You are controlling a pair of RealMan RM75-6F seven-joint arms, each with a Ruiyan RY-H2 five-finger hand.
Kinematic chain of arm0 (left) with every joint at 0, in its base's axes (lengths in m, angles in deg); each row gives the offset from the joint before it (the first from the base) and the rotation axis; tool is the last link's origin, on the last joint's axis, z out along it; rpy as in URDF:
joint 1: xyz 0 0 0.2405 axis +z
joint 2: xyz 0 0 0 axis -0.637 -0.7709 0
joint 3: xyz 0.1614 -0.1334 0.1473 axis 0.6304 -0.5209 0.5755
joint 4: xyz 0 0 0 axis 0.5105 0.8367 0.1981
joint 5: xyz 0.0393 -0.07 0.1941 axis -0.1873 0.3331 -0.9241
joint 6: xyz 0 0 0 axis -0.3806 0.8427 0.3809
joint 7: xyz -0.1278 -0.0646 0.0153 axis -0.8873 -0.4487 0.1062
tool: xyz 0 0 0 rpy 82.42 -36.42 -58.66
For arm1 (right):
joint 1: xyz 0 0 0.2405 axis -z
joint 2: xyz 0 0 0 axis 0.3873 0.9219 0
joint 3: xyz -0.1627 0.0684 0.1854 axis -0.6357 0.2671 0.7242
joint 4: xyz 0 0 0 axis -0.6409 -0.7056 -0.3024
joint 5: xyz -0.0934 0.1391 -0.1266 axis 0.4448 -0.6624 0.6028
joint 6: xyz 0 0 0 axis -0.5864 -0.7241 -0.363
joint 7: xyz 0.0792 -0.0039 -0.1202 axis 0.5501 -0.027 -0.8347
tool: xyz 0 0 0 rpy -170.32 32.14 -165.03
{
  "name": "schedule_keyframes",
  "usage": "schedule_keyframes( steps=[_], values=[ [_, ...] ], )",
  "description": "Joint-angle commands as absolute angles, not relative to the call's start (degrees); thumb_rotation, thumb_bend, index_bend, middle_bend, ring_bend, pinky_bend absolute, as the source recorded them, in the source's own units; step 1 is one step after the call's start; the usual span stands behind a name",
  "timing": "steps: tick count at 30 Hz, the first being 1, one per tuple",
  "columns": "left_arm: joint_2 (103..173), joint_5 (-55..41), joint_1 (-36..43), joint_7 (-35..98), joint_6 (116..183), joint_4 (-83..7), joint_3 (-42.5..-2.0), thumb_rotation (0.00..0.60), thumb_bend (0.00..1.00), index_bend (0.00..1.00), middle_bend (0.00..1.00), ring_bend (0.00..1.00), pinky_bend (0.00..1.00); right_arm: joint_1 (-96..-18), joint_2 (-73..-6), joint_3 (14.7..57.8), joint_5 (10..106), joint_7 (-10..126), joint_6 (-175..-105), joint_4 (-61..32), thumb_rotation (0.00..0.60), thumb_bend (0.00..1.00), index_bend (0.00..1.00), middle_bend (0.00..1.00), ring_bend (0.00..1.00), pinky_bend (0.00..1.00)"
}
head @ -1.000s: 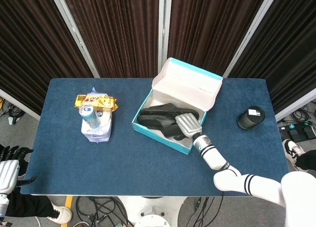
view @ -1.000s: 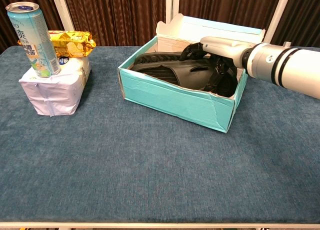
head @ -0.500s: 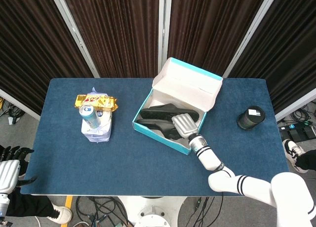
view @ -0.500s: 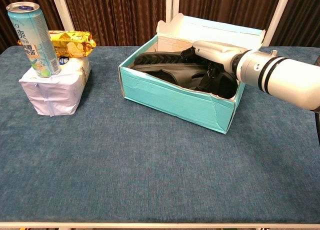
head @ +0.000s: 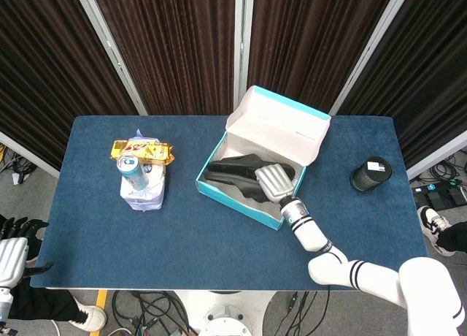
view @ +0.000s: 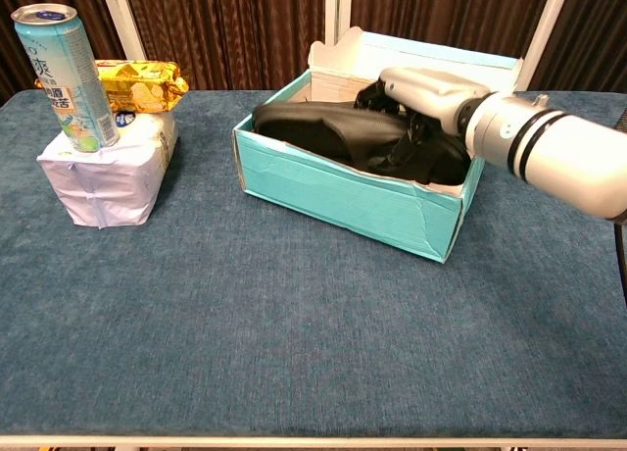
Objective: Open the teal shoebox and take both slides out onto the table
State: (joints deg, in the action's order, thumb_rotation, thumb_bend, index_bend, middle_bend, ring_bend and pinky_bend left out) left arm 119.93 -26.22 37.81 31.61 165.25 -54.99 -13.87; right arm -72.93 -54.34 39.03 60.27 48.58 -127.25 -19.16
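Looks like a robot test lab, not a home: a blue cloth tabletop (head: 219,234) stands alone in front of dark pleated curtains (head: 175,44) hung between pale metal posts (head: 109,47). Below the tabletop's front edge, loose cables (head: 146,307) sprawl over a grey floor (head: 445,153).

Teal shoebox (view: 343,191) with a white inside, black slides (view: 338,129) beneath the silver-grey right hand (head: 272,182). Far to that hand's left, a blue-green can (view: 61,66), a golden-yellow snack packet (view: 137,84) and a white package (view: 103,176) on the dark blue table (view: 294,333).
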Motion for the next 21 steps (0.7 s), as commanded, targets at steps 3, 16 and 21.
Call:
schedule_keyframes(
  steps=[3, 16, 21],
  values=[
    [119.67, -26.46, 37.79, 31.97, 165.52, -55.49, -13.93, 0.600, 0.00, 0.23, 0.18, 0.09, 0.06, -71.29, -47.82, 41.10, 63.27, 54.09, -128.55, -12.62, 0.600, 0.47, 0.64, 0.50, 0.45, 0.69],
    [118.66, -26.90, 38.06, 33.34, 166.81, -57.30, -14.12, 0.600, 0.00, 0.23, 0.18, 0.09, 0.06, -67.83, -31.05, 40.36, 75.83, 68.97, -130.00, 10.31, 0.600, 0.46, 0.64, 0.50, 0.44, 0.67],
    [118.66, -27.11, 38.19, 33.33, 166.92, -57.42, -13.94, 0.600, 0.00, 0.23, 0.18, 0.09, 0.06, -70.09, -28.80, 39.03, 76.66, 80.20, -122.63, 16.09, 0.600, 0.46, 0.64, 0.50, 0.44, 0.67]
  ],
)
